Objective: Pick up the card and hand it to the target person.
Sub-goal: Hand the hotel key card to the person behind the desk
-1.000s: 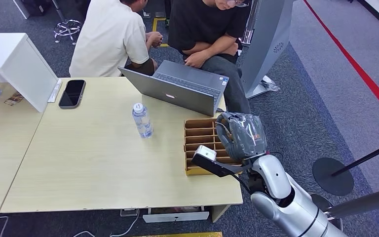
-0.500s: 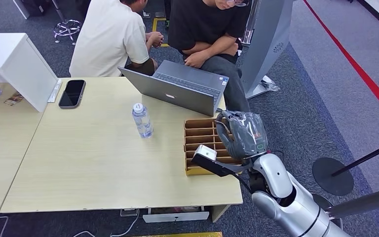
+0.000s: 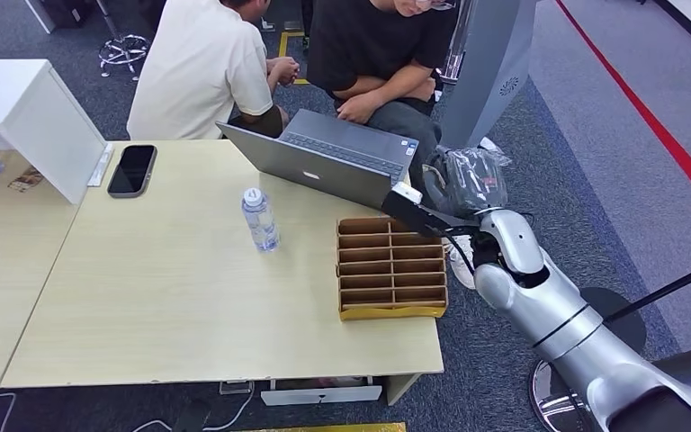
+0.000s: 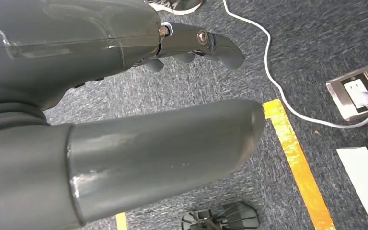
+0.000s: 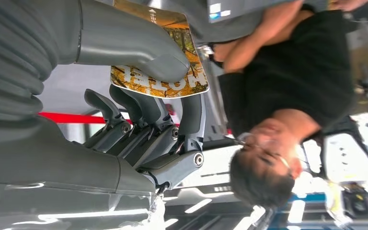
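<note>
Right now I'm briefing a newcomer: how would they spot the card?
Find the wooden table, then the right hand raised past its far right corner, near the person in black. The card, pinched there, bears an autumn-yellow picture.

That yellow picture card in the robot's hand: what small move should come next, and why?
Probably ease the right hand a little further toward the person in the black shirt. The yellow picture card is pinched between thumb and fingers, and in the head view no hand of that person reaches for it.
</note>
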